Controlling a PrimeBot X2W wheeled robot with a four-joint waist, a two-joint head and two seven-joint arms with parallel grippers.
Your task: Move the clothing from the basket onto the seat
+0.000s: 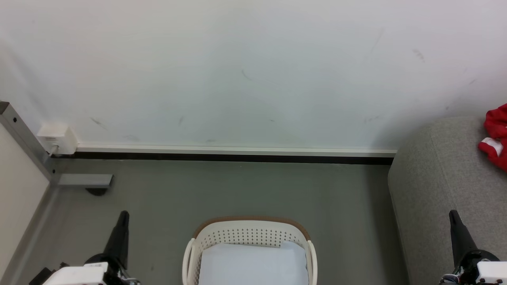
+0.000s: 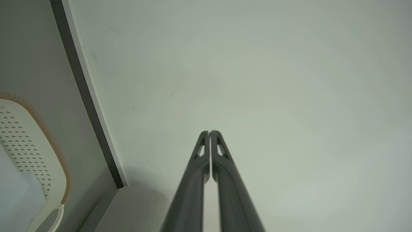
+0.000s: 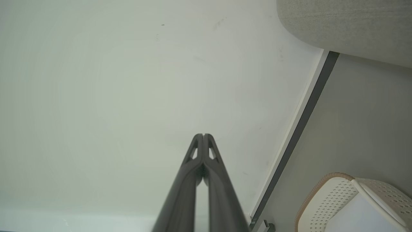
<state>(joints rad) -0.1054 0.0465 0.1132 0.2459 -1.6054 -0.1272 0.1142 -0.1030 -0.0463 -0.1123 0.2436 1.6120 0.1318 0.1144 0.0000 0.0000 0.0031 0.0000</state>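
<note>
Clothing (image 1: 496, 134) lies on seat (image 1: 431, 186), far right edge. Basket (image 1: 249, 231) on floor between grippers, contains pale sheet (image 1: 253, 263). Left gripper (image 2: 210, 132), right gripper (image 3: 203, 134): fingers pressed together, empty, facing wall (image 1: 253, 71). Metal foot (image 1: 85, 181) at left.

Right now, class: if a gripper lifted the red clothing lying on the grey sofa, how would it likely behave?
Probably floppy: the red clothing lies crumpled in folds on the sofa, so it should drape from a pinch. Likely light for its bulk, being soft cloth; unlikely to roll.
</note>
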